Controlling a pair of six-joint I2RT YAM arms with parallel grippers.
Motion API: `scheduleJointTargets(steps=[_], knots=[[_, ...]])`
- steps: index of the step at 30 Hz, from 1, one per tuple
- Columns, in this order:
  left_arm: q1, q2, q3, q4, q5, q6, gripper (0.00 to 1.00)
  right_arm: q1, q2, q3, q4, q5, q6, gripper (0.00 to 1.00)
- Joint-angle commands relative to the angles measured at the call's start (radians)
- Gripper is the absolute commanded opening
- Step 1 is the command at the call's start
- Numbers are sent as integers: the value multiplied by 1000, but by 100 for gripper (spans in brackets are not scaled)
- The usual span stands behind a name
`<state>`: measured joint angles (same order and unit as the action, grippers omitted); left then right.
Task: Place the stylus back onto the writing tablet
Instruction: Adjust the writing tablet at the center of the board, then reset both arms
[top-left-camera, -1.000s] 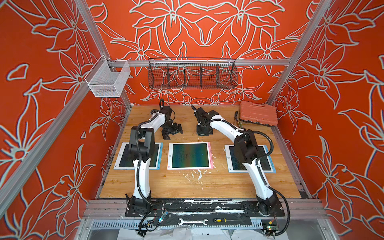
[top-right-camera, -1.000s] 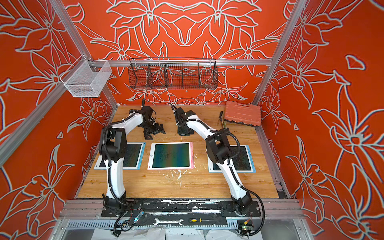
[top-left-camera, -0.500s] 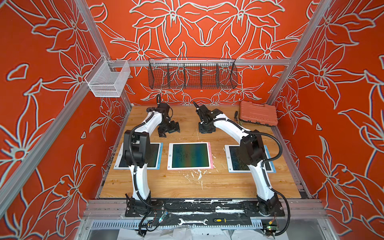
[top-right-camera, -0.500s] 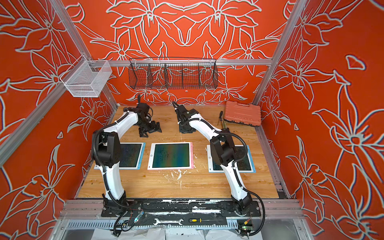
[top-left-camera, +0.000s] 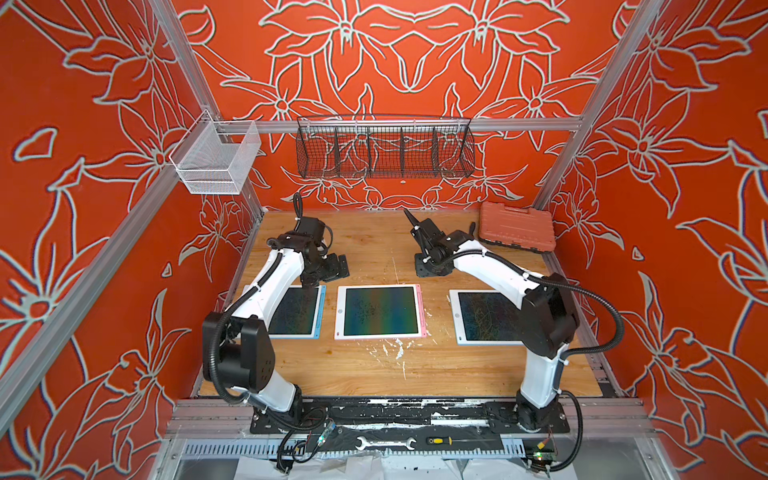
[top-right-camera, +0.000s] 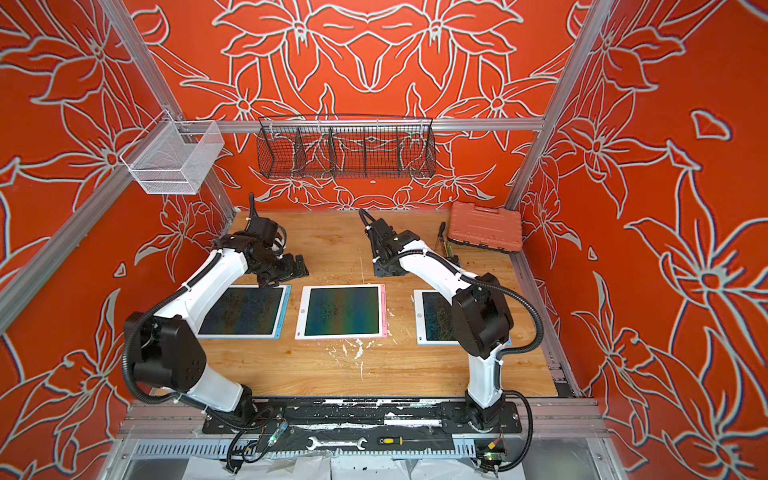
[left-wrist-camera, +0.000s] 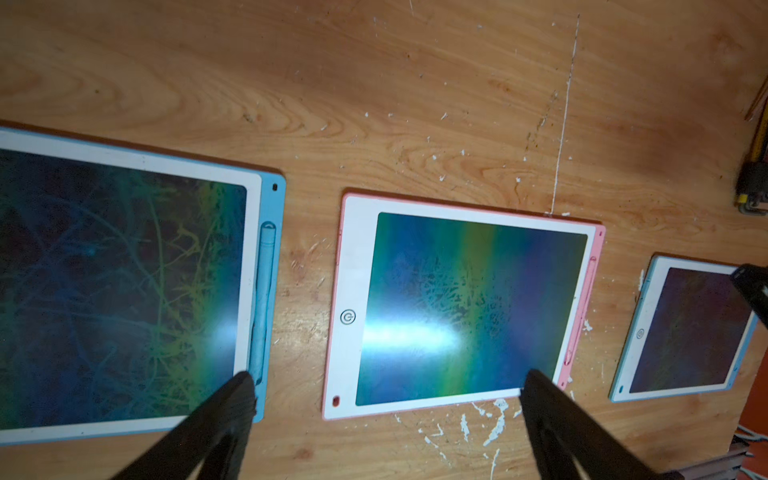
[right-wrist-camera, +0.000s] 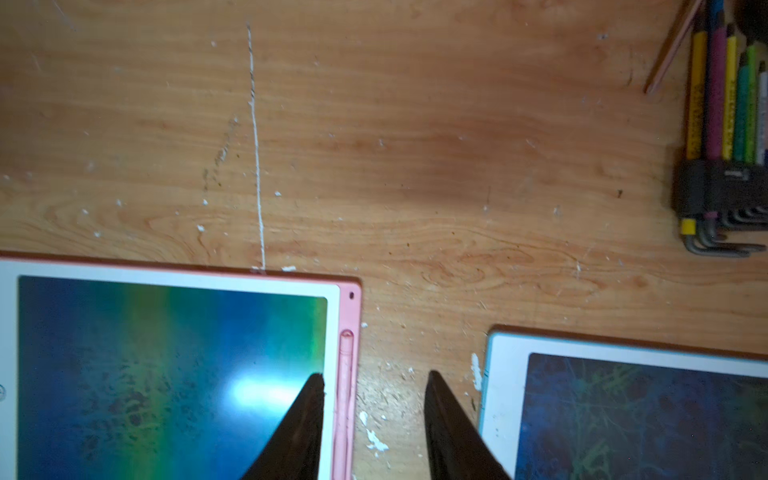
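Stylus (right-wrist-camera: 346, 395), pink, lies lengthwise in the slot along the side rim of the pink tablet (right-wrist-camera: 166, 374), and looks seated in it from end to end as far as the right wrist view shows. That tablet is the middle one of three lying flat in a row on the table (top-left-camera: 374, 365).

Right gripper (right-wrist-camera: 375, 376) hangs over that rim with its jaws partly apart and nothing between them. One fingertip (right-wrist-camera: 316, 384) is over the screen margin just beside the stylus. The other is over bare wood between the pink tablet and the right blue tablet (right-wrist-camera: 623, 415). The stylus is not gripped.

Left gripper (left-wrist-camera: 388, 376) is spread wide and empty. In its wrist view one fingertip is over the corner of the left blue tablet (left-wrist-camera: 124, 282), near the end of the blue stylus (left-wrist-camera: 264, 299) that sits in that tablet's slot. The other is over a corner of the pink tablet.

In both top views the two arms reach toward the back of the table, and the right arm hides part of the right blue tablet. White flecks dot the wood in front of the pink tablet.

A set of hex keys (right-wrist-camera: 723, 124) lies behind the right blue tablet, near an orange case (top-left-camera: 515, 226) in the back corner. A black basket (top-left-camera: 384, 151) and a white basket (top-left-camera: 216, 160) hang on the frame above. A wrench (top-left-camera: 384, 444) and a screwdriver (top-left-camera: 440, 440) lie on the front rail.
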<state>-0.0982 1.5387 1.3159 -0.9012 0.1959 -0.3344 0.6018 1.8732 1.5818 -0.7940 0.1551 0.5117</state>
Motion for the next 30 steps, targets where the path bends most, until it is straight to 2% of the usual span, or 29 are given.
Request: scheduleJointTargets(steps=[1, 6, 9, 14, 23, 26, 30], knots=[[2, -72, -52, 0, -12, 23, 97, 4, -82, -60, -9, 47, 41, 46], [2, -203, -143, 14, -5, 34, 97, 4, -187, -159, -20, 84, 45, 57], [2, -285, -199, 33, 1, 31, 97, 5, -262, -213, -18, 115, 57, 68], [2, -387, -282, 69, -22, 28, 97, 4, -412, -319, -20, 230, 87, 76], [5, -459, -370, 82, -155, 11, 97, -8, -687, -549, 61, 415, 50, 92], [5, -469, -371, 76, -183, -6, 98, -22, -749, -601, 84, 427, 29, 97], [5, -502, -399, 104, -228, -26, 97, -38, -826, -666, 127, 423, -12, 97]])
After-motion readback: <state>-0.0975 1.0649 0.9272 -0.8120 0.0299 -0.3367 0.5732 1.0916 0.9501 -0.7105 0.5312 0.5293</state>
